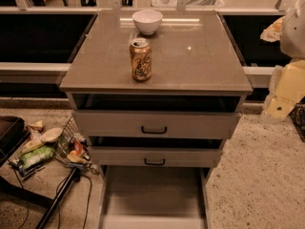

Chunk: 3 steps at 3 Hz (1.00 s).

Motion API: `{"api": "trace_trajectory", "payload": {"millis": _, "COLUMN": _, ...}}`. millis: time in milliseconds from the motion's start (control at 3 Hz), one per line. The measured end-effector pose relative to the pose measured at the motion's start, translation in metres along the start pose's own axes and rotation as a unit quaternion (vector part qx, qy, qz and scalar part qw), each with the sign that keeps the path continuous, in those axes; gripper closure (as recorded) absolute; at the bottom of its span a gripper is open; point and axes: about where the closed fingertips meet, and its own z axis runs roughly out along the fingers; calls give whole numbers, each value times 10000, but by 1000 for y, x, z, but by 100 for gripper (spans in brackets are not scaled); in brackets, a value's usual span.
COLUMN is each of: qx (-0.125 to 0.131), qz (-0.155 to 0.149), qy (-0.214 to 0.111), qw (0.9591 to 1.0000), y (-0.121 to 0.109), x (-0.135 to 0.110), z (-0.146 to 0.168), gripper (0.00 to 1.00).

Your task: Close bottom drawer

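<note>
The grey cabinet (155, 82) stands in the middle of the camera view. Its bottom drawer (153, 194) is pulled far out toward me, a long shallow empty tray whose flat front (153, 222) lies at the lower edge. Its handle is hidden. The widest top drawer (155, 124) and the mid-width drawer (155, 156) below it both stand slightly out, each with a black bar handle. My gripper (281, 101), pale yellow and white, hangs at the right edge, to the right of the cabinet top and well above the bottom drawer, touching nothing.
A gold drink can (140, 59) and a white bowl (147, 21) stand on the cabinet top. On the floor at left lie a wire basket of snacks (71, 147), loose packets (35, 151), cables and a black stand leg (57, 202). A railing runs behind.
</note>
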Motion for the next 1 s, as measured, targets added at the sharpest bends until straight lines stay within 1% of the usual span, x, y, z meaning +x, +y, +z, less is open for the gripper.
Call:
{"api": "trace_trajectory", "payload": {"millis": 333, "qx": 0, "qz": 0, "qy": 0, "qw": 10000, "y": 0, "x": 0, "z": 0, "gripper": 0}}
{"api": "trace_trajectory", "payload": {"millis": 667, "qx": -95, "qz": 82, "qy": 167, "qw": 9998, "y": 8, "x": 6, "z": 22, "gripper": 0}}
{"api": "trace_trajectory", "payload": {"millis": 1000, "qx": 45, "qz": 105, "qy": 653, "qw": 9978, "y": 25, "x": 23, "z": 65, "gripper": 0}}
